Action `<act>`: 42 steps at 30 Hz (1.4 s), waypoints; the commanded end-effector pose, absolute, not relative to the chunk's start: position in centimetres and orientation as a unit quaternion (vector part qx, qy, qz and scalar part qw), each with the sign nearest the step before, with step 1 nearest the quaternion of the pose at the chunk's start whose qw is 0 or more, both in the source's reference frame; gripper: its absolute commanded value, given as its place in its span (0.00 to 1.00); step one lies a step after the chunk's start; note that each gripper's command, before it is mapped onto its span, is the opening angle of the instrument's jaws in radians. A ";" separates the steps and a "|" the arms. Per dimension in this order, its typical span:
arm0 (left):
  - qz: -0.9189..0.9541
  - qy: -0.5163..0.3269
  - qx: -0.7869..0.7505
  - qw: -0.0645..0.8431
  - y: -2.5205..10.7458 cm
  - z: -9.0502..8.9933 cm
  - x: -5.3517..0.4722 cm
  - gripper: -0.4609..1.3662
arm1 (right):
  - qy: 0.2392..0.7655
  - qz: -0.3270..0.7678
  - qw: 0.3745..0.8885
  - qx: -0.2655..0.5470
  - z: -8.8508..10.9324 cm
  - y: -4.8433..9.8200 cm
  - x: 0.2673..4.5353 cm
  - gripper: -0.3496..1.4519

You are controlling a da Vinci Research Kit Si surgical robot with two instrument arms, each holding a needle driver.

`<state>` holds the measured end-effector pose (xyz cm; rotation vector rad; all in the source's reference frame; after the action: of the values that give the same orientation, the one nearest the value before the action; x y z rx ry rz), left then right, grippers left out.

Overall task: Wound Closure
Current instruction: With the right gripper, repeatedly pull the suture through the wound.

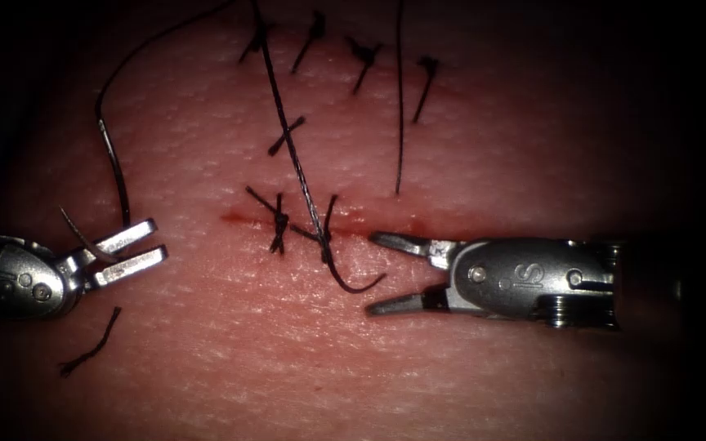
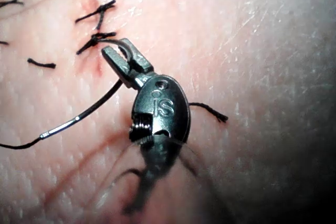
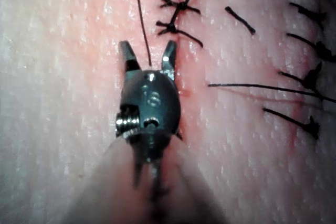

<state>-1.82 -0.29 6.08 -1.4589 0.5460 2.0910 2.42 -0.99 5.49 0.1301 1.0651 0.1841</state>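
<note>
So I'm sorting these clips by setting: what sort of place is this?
Most likely a bench suturing practice setup: pork-belly tissue with a partly stitched cut, knotted stitches, and two needle drivers, the left tool holding the needle, the right tool open, holding nothing.

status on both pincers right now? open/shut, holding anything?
Left pincer: shut on the needle, gripped nearer its point, clear of the tissue.
Right pincer: open, holding nothing, beside the newest knot on the cut.
</note>
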 end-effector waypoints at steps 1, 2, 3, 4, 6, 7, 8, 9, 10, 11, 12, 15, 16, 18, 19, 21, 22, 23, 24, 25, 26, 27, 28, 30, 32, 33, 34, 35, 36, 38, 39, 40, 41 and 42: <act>0.774 0.199 -0.541 0.262 -0.3 6.1 -1.82 0.06 | 0.508 0.087 0.855 0.060 5.5 -1.0 2.42 0.51; 0.774 0.199 -0.541 0.262 -0.3 6.1 -1.82 0.06 | 0.507 0.086 0.855 0.059 5.5 -1.0 2.42 0.51; 0.773 0.198 -0.541 0.264 -0.3 6.1 -1.83 0.06 | 0.509 0.085 0.854 0.060 5.5 -1.0 2.43 0.50; 0.773 0.198 -0.541 0.264 -0.3 6.1 -1.83 0.06 | 0.511 0.086 0.853 0.058 5.5 -1.0 2.43 0.50; 0.773 0.197 -0.542 0.264 -0.3 6.1 -1.83 0.06 | 0.513 0.087 0.852 0.055 5.5 -1.0 2.44 0.46; 0.773 0.197 -0.542 0.264 -0.3 6.1 -1.84 0.06 | 0.513 0.084 0.853 0.054 5.5 -1.0 2.44 0.44; 0.773 0.197 -0.542 0.264 -0.3 6.1 -1.84 0.06 | 0.513 0.084 0.853 0.053 5.5 -1.0 2.44 0.38; 0.773 0.197 -0.542 0.264 -0.3 6.1 -1.84 0.06 | 0.513 0.084 0.853 0.053 5.5 -1.0 2.44 0.28; 0.773 0.197 -0.542 0.264 -0.3 6.1 -1.84 0.06 | 0.513 0.081 0.853 0.051 5.5 -1.0 2.44 0.23; 0.773 0.197 -0.542 0.264 -0.3 6.1 -1.84 0.06 | 0.513 0.081 0.853 0.051 5.5 -1.0 2.44 0.12; 0.773 0.197 -0.542 0.264 -0.3 6.1 -1.84 0.06 | 0.513 0.077 0.854 0.048 5.5 -1.0 2.44 0.00; 0.773 0.197 -0.542 0.264 -0.3 6.1 -1.84 0.06 | 0.512 0.073 0.855 0.044 5.5 -1.0 2.43 0.00; 0.773 0.197 -0.542 0.264 -0.3 6.1 -1.84 0.06 | 0.512 0.074 0.855 0.042 5.5 -1.0 2.43 0.00; 0.773 0.197 -0.542 0.264 -0.3 6.1 -1.84 0.06 | 0.504 0.076 0.859 0.041 5.5 -1.0 2.42 0.00; 0.773 0.197 -0.542 0.264 -0.3 6.1 -1.84 0.06 | 0.502 0.072 0.861 0.041 5.5 -0.9 2.42 0.00; 0.773 0.197 -0.542 0.264 -0.3 6.1 -1.84 0.06 | 0.501 0.072 0.861 0.042 5.5 -0.9 2.40 0.00; 0.773 0.197 -0.542 0.264 -0.3 6.1 -1.84 0.06 | 0.500 0.072 0.862 0.042 5.5 -0.9 2.39 0.00; 0.773 0.197 -0.542 0.264 -0.3 6.1 -1.84 0.06 | 0.501 0.072 0.861 0.043 5.5 -0.9 2.39 0.00; 0.773 0.197 -0.542 0.264 -0.3 6.1 -1.84 0.06 | 0.502 0.071 0.861 0.044 5.5 -0.9 2.39 0.00; 0.773 0.197 -0.542 0.264 -0.3 6.1 -1.84 0.06 | 0.505 0.070 0.859 0.046 5.5 -0.9 2.39 0.00; 0.773 0.197 -0.542 0.264 -0.3 6.1 -1.84 0.06 | 0.504 0.069 0.860 0.047 5.5 -0.9 2.39 0.00; 0.773 0.197 -0.542 0.264 -0.3 6.1 -1.84 0.06 | 0.504 0.069 0.860 0.048 5.5 -0.9 2.39 0.00; 0.773 0.197 -0.542 0.264 -0.3 6.1 -1.84 0.06 | 0.504 0.068 0.860 0.049 5.5 -0.9 2.40 0.00; 0.773 0.197 -0.542 0.264 -0.3 6.1 -1.84 0.06 | 0.504 0.065 0.860 0.054 5.5 -1.0 2.40 0.00; 0.773 0.197 -0.542 0.264 -0.3 6.1 -1.84 0.06 | 0.505 0.072 0.858 0.062 5.5 -1.0 2.41 0.00; 0.773 0.197 -0.542 0.264 -0.3 6.1 -1.84 0.06 | 0.505 0.075 0.858 0.064 5.5 -1.0 2.41 0.00; 0.773 0.197 -0.542 0.264 -0.3 6.1 -1.85 0.06 | 0.505 0.078 0.857 0.066 5.4 -0.9 2.41 0.00; 0.773 0.196 -0.543 0.263 -0.3 6.1 -1.85 0.06 | 0.505 0.083 0.856 0.070 5.4 -0.9 2.41 0.00; 0.773 0.196 -0.542 0.263 -0.3 6.1 -1.85 0.06 | 0.503 0.090 0.856 0.073 5.4 -0.9 2.41 0.00; 0.773 0.196 -0.542 0.263 -0.3 6.1 -1.85 0.06 | 0.503 0.100 0.855 0.076 5.4 -0.9 2.41 0.00; 0.773 0.196 -0.542 0.263 -0.3 6.1 -1.85 0.06 | 0.501 0.109 0.855 0.080 5.4 -0.9 2.42 0.00; 0.773 0.196 -0.542 0.263 -0.3 6.1 -1.85 0.06 | 0.501 0.114 0.854 0.083 5.4 -0.9 2.42 0.00; 0.773 0.196 -0.542 0.263 -0.3 6.1 -1.85 0.06 | 0.501 0.119 0.853 0.086 5.4 -0.9 2.42 0.00; 0.773 0.196 -0.542 0.263 -0.3 6.1 -1.85 0.06 | 0.495 0.128 0.854 0.093 5.4 -0.9 2.42 0.00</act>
<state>-1.85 -0.29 6.07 -1.4618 0.5383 2.0865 2.42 -0.90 5.37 0.2030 1.0351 0.2834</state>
